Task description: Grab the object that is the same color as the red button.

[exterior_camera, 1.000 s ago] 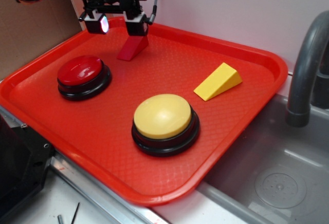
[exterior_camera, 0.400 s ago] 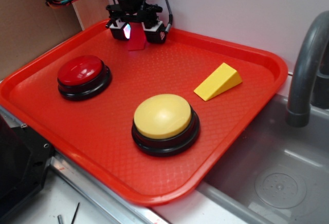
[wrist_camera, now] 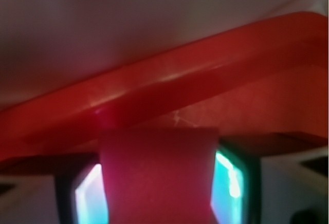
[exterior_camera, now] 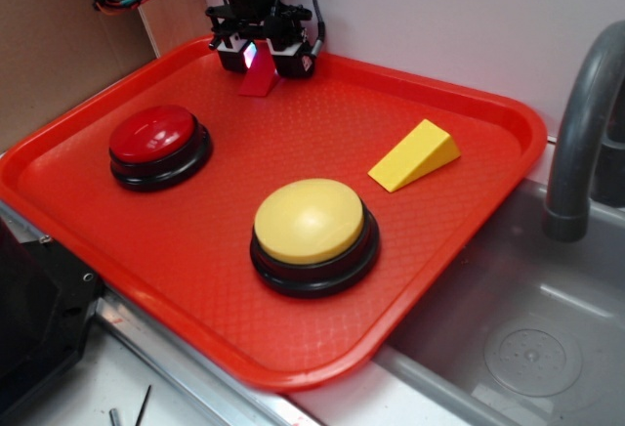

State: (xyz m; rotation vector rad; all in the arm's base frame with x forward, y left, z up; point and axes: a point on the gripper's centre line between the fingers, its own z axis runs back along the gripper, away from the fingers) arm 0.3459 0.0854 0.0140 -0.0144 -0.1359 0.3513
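The red button [exterior_camera: 153, 135], a glossy red dome on a black base, sits at the left of the red tray [exterior_camera: 195, 260]. The object, a small red wedge block [exterior_camera: 259, 78], is at the tray's far edge, held between the fingers of my gripper [exterior_camera: 262, 63], which is shut on it. In the wrist view the red wedge [wrist_camera: 157, 175] fills the gap between the two glowing pads [wrist_camera: 229, 180] of the gripper [wrist_camera: 159, 188], with the tray's far rim [wrist_camera: 180, 80] just beyond. The wedge touches the tray floor.
A yellow wedge [exterior_camera: 414, 155] lies at the tray's right. A yellow-domed button [exterior_camera: 310, 221] stands in the tray's front middle. A grey faucet [exterior_camera: 581, 123] and a sink [exterior_camera: 527, 338] are to the right. A wall rises right behind the tray.
One second ago the gripper hung wide open over the wedge. It has since moved toward the tray's far rim and shut on the wedge.
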